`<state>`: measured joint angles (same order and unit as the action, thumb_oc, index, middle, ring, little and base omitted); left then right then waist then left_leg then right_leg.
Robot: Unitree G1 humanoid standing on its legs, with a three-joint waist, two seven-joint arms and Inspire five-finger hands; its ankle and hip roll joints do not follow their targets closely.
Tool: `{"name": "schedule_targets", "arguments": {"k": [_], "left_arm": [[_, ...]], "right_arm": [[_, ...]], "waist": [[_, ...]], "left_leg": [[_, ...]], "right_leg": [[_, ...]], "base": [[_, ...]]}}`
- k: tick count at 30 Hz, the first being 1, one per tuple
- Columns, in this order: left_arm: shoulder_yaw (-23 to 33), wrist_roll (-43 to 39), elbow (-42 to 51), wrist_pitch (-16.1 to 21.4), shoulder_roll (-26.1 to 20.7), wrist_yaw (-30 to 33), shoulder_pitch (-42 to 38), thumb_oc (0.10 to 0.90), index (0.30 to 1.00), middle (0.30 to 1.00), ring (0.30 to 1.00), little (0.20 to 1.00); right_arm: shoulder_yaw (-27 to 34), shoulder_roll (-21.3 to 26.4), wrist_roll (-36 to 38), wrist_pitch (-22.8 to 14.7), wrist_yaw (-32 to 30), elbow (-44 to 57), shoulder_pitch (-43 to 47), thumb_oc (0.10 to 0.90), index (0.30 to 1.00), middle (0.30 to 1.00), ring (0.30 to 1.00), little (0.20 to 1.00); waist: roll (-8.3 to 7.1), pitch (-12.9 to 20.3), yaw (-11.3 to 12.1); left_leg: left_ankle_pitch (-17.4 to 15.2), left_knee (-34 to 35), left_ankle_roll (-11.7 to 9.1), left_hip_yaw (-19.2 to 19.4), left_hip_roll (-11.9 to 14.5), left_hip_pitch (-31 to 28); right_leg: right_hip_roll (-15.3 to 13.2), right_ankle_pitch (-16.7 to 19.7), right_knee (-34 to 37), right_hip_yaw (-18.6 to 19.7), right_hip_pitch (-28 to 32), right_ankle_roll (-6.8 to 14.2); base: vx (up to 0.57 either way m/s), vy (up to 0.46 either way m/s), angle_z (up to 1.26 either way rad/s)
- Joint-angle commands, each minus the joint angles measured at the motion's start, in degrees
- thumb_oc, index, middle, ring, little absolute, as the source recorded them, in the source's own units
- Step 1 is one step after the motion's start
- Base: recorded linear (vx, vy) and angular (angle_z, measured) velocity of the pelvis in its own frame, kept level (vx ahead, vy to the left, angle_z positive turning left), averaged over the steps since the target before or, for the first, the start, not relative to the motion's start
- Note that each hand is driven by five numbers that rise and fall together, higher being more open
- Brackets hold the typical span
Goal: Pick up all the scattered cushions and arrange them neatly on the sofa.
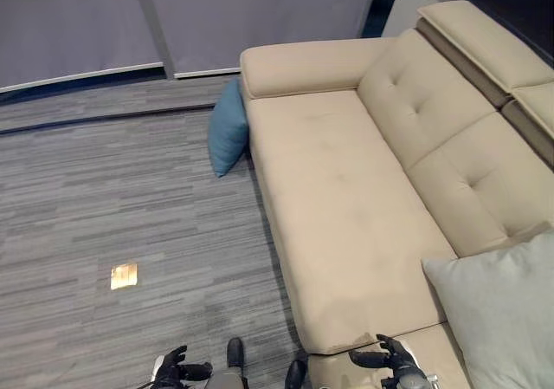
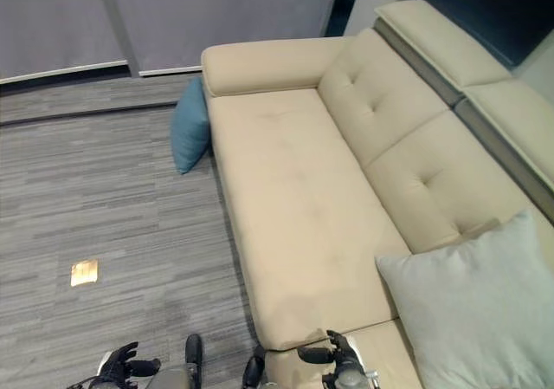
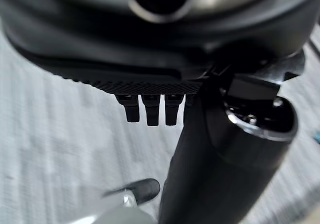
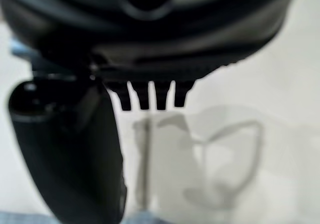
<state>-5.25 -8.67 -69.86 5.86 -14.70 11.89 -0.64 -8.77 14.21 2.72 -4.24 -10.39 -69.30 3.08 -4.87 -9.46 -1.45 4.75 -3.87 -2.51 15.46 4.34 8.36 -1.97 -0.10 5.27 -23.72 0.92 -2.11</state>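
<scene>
Both hands empty, fingers relaxed: left hand [image 1: 177, 368], right hand [image 1: 394, 359]. Blue cushion [image 1: 228, 127] leans on the floor against the sofa [image 1: 346, 198] far-left arm. Walk closer before you reach.

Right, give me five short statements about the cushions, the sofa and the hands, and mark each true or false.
1. A blue cushion stands on the floor, leaning against the end of the beige sofa. True.
2. A pale grey cushion lies on the floor. False: it sits on the sofa against the backrest.
3. The left hand holds the blue cushion. False: it holds nothing and hangs over the carpet, far from that cushion.
4. The right hand hovers over the sofa's near end with relaxed fingers, holding nothing. True.
5. A small yellowish patch shows on the grey carpet. True.
</scene>
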Motion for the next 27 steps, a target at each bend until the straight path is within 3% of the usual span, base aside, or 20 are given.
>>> {"name": "schedule_targets", "arguments": {"k": [1, 7, 10, 12, 15, 16, 17, 20, 23, 27], "left_arm": [[0.5, 2.4, -0.3, 1.0, -0.6, 0.2, 0.1, 0.800, 0.900, 0.900, 0.900, 0.900], [1.6, 1.7, -0.5, 0.7, -1.0, -0.2, 1.2, 0.800, 0.900, 0.900, 0.900, 0.900], [1.8, 1.7, -0.3, 0.6, -1.8, -0.5, 1.0, 0.800, 0.900, 0.900, 0.900, 0.900], [1.8, 1.6, 0.0, 0.5, -2.5, -0.3, 0.6, 0.800, 0.900, 0.900, 0.900, 0.900], [1.4, 1.4, 0.6, 0.6, -3.3, 0.0, -0.5, 0.800, 0.900, 0.900, 0.900, 0.900], [1.4, 1.4, 0.6, 0.6, -3.3, 0.0, -0.5, 0.800, 0.900, 0.900, 0.900, 0.900], [0.8, 1.3, 0.8, 0.7, -3.2, 0.0, -1.1, 0.800, 0.900, 0.900, 0.900, 0.900], [-0.3, 0.9, 0.7, 0.6, -2.7, -0.3, -1.7, 0.800, 0.900, 0.900, 0.900, 0.900], [-0.3, 1.4, -0.4, 0.4, -2.5, -0.2, -2.4, 0.800, 0.900, 0.900, 0.900, 0.900], [-0.3, 2.1, -1.1, 0.6, -1.7, 0.0, -1.7, 0.800, 0.900, 0.900, 0.900, 0.900]], "right_arm": [[1.3, 2.0, 0.3, -0.8, -2.0, 0.1, -0.5, 0.800, 0.900, 0.900, 0.900, 0.900], [0.1, 0.7, -1.1, -0.2, -2.1, -0.9, 0.4, 0.800, 0.900, 0.900, 0.900, 0.900], [-0.6, -0.3, -2.1, -0.1, -1.7, -0.4, 0.7, 0.800, 0.900, 0.900, 0.900, 0.900], [-1.0, -0.6, -2.4, 0.0, -1.5, 0.2, 1.2, 0.800, 0.900, 0.900, 0.900, 0.900], [-1.7, -1.1, -2.3, 0.0, -1.3, 0.8, 2.0, 0.800, 0.900, 0.900, 0.900, 0.900], [-1.7, -1.1, -2.3, 0.0, -1.3, 0.8, 2.1, 0.800, 0.900, 0.900, 0.900, 0.900], [-1.8, -1.1, -2.0, -0.1, -1.3, 1.0, 1.9, 0.800, 0.900, 0.900, 0.900, 0.900], [-1.9, -0.7, -1.4, 0.2, -1.3, 0.5, 1.8, 0.800, 0.900, 0.900, 0.900, 0.900], [-1.9, -0.2, -1.7, 0.4, -1.3, 0.3, 1.7, 0.800, 0.900, 0.900, 0.900, 0.900], [-1.4, 0.0, -1.7, 0.2, -1.2, 0.2, 0.0, 0.800, 0.900, 0.900, 0.900, 0.900]], "waist": [[-0.68, 3.1, -0.8], [-1.67, 4.3, 0.3], [-1.43, 4.1, 0.7], [-1.32, 3.2, 0.3], [-0.27, 2.0, -0.5], [-0.17, 2.2, -0.4], [0.04, 2.0, -1.3], [-0.36, 1.9, -2.3], [-0.91, 1.7, -2.8], [-1.60, 2.4, -3.3]], "left_leg": [[-4.6, 1.5, -0.1, 1.2, -1.3, -0.8], [-5.7, 3.6, 1.0, -0.5, -2.8, -3.2], [-6.5, 4.7, 2.2, -1.1, -3.9, -4.9], [-6.9, 5.3, 3.2, -1.9, -4.7, -6.0], [-7.0, 6.2, 3.8, -3.6, -4.6, -7.3], [-6.9, 6.1, 3.8, -3.5, -4.5, -7.0], [-7.5, 6.4, 3.7, -5.3, -4.9, -8.5], [-8.6, 6.4, 3.7, -8.4, -6.2, -9.7], [-9.9, 6.8, 3.6, -10.9, -7.3, -11.5], [-13.7, 4.3, 3.2, -13.3, -7.9, -13.8]], "right_leg": [[-2.8, -1.9, -2.1, 6.0, 0.0, 8.7], [-3.2, -2.6, -4.3, 7.5, 0.8, 9.3], [-5.0, -3.5, -12.1, 8.1, -0.7, 9.9], [-6.6, -1.0, -20.0, 9.3, -3.8, 11.0], [-5.7, 0.1, -28.9, 13.3, -8.7, 11.2], [-5.6, 0.3, -28.7, 13.3, -8.9, 11.2], [-2.9, -1.4, -28.0, 16.7, -10.2, 10.1], [0.4, -1.8, -20.8, 19.1, -12.0, 9.3], [0.6, 1.7, -14.4, 17.8, -14.7, 10.1], [0.6, 2.1, -11.7, 17.5, -12.5, 9.6]], "base": [[0.03, 0.049, 0.45], [0.14, 0.093, 0.14], [0.11, 0.169, 0.00], [0.09, 0.174, 0.05], [0.07, 0.098, 0.20], [0.17, 0.052, 0.60], [0.21, 0.022, 0.55], [0.23, -0.009, 0.50], [0.22, -0.048, 0.48], [0.26, -0.082, 0.39]]}}
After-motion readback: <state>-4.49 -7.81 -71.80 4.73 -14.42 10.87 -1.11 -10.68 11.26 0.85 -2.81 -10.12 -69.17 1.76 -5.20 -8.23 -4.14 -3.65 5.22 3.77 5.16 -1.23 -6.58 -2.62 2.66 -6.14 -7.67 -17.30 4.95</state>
